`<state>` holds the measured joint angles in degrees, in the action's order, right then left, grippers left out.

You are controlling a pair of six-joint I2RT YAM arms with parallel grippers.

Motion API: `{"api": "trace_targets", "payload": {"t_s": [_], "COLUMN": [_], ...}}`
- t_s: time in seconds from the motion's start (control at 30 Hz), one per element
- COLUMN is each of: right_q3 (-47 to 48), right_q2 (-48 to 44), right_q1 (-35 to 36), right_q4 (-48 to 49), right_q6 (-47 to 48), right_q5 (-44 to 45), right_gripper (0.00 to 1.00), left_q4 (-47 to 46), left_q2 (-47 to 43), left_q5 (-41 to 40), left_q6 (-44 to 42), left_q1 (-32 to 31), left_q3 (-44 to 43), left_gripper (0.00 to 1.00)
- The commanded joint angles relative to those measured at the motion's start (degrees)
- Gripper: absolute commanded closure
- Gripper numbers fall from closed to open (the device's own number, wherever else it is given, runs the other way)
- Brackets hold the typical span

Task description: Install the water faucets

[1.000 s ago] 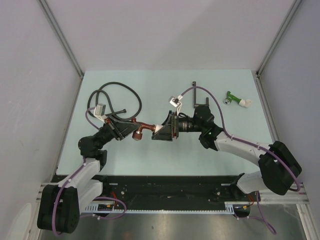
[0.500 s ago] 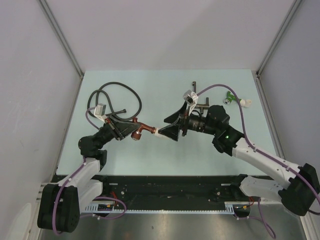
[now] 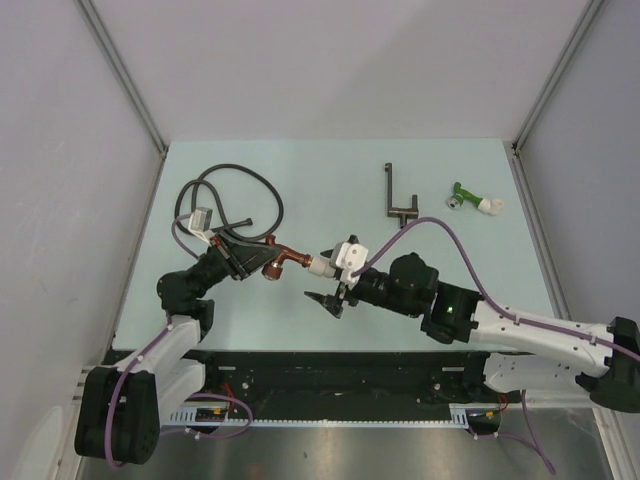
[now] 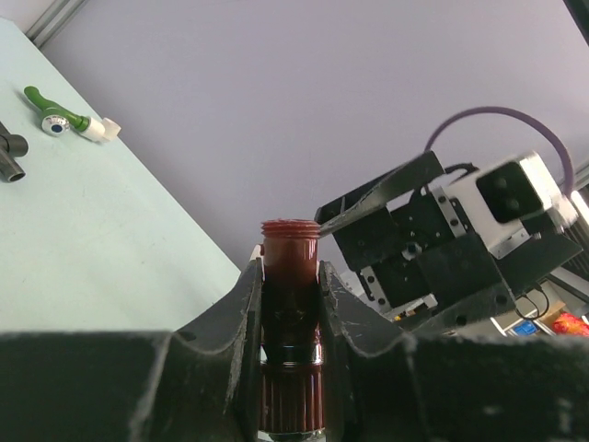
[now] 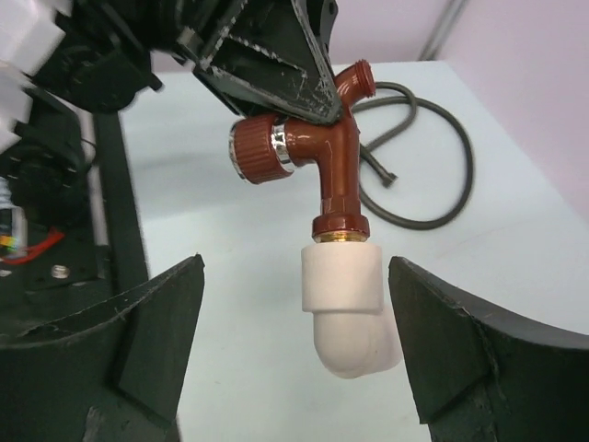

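The left hand (image 3: pixel 264 262) is clamping the reddish-brown faucet (image 5: pixel 336 175) above the bench (image 3: pixel 330 175), left of centre. The right hand (image 3: pixel 330 297) is hanging open around its white elbow (image 5: pixel 345 304). The faucet is likely light, rigid and slick, so that elbow's flanks are offering the best purchase.

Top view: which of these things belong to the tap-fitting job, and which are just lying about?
Job: red-brown faucet with white elbow, gripped by the left hand; green faucet; dark metal faucet; right hand, open near the elbow.
Lying about: coiled black hose.
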<state>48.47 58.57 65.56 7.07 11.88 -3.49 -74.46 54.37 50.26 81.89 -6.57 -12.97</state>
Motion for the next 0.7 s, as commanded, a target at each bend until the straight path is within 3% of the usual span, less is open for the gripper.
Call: {"api": "trace_targets", "payload": {"t_s": [0.0, 0.2, 0.3, 0.33, 0.4, 0.43, 0.5, 0.53, 0.6, 0.67], "right_q3": [2.07, 2.07, 2.07, 2.07, 1.98, 2.07, 1.98, 2.07, 1.98, 2.07], "right_q2": [3.39, 8.83, 10.16, 10.16, 9.9, 9.12, 8.41, 8.23, 8.05, 8.14], "right_q1": [4.48, 8.27, 8.44, 8.44, 8.01, 7.4, 4.25, 2.75, 0.46, -3.67], "right_q4": [0.83, 3.47, 4.44, 4.7, 5.23, 5.32, 5.67, 5.85, 7.25, 8.57], "right_q6": [12.37, 18.0, 18.18, 17.83, 14.59, 12.66, 5.66, 3.09, -5.05, -11.4], "right_q5": [16.56, 26.24, 27.83, 27.66, 24.33, 22.23, 13.45, 10.29, 1.58, -6.74], "right_gripper": [0.16, 0.21, 0.3, 0.38, 0.5, 0.64, 0.78, 0.9, 1.0, 1.0], "left_q4": [-24.6, -24.6, -24.6, -24.6, -24.6, -24.6, -24.6, -24.6, -24.6, -24.6], "left_q2": [-0.4, -0.49, -0.49, -0.41, -0.49, -0.58, -0.49, -0.67, -0.67, -0.67], "left_q5": [-0.43, -0.43, -0.51, -0.43, -0.51, -0.43, -0.43, -0.43, -0.51, -0.51], "left_q6": [-0.59, -0.59, -0.59, -0.59, -0.59, -0.59, -0.59, -0.68, -0.68, -0.68], "left_q1": [0.42, 0.42, 0.41, 0.42, 0.42, 0.42, 0.33, 0.41, 0.42, 0.42], "left_q3": [-0.74, -0.83, -0.83, -0.74, -0.83, -0.83, -0.83, -0.83, -0.83, -0.83], "left_gripper": [1.0, 1.0, 1.0, 1.0, 1.0, 1.0, 1.0, 1.0, 1.0, 1.0]}}
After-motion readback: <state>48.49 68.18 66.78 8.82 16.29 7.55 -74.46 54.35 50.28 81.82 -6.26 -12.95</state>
